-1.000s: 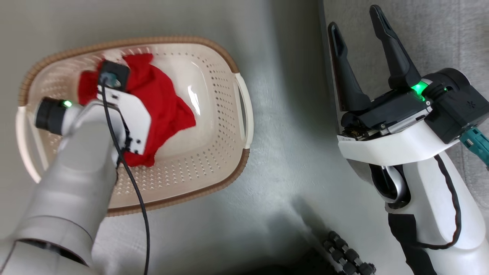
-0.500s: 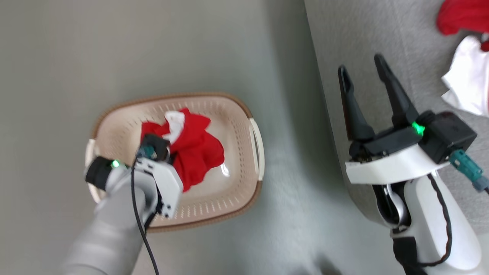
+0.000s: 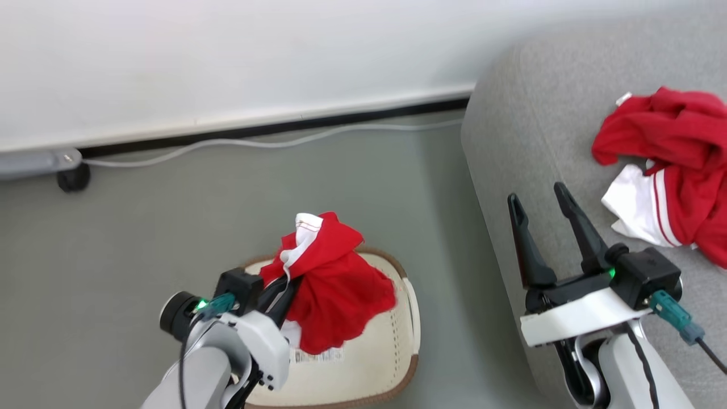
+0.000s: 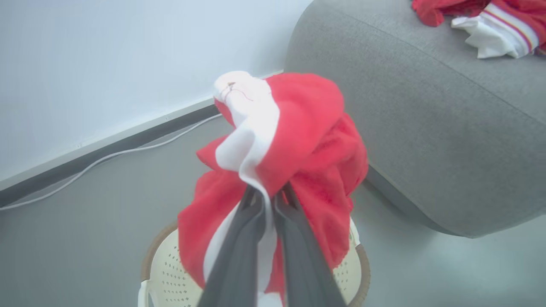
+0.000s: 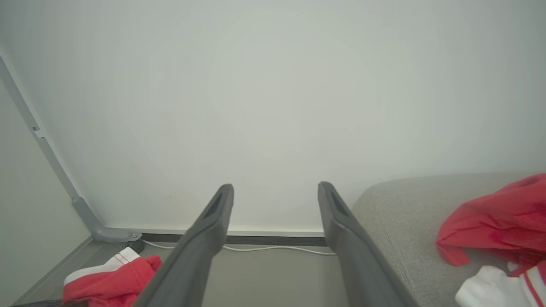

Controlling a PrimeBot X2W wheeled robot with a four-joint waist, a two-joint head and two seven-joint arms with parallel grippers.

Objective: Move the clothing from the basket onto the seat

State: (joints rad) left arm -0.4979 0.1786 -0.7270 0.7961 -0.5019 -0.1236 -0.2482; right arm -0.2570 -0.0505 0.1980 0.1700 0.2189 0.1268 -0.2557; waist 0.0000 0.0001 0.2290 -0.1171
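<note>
My left gripper (image 3: 278, 292) is shut on a red garment with a white panel (image 3: 335, 284), which hangs bunched over the cream basket (image 3: 400, 352) with its brown rim. In the left wrist view the fingers (image 4: 239, 256) pinch the cloth (image 4: 307, 128) above the basket (image 4: 170, 277). A second red and white garment (image 3: 676, 165) lies crumpled on the grey seat (image 3: 539, 113). My right gripper (image 3: 537, 193) stands open and empty over the seat's left edge, left of that garment. In the right wrist view the right gripper (image 5: 275, 187) points at the wall.
A white wall with a dark baseboard runs behind. A white cable (image 3: 255, 142) lies on the grey floor along it. A grey rail with a black foot (image 3: 68, 176) sits at the far left. Open floor separates basket and seat.
The head camera has tilted up, bringing the wall and more of the seat into view. My left gripper has risen with the red garment, lifting it out of the basket. The right gripper stays open.
</note>
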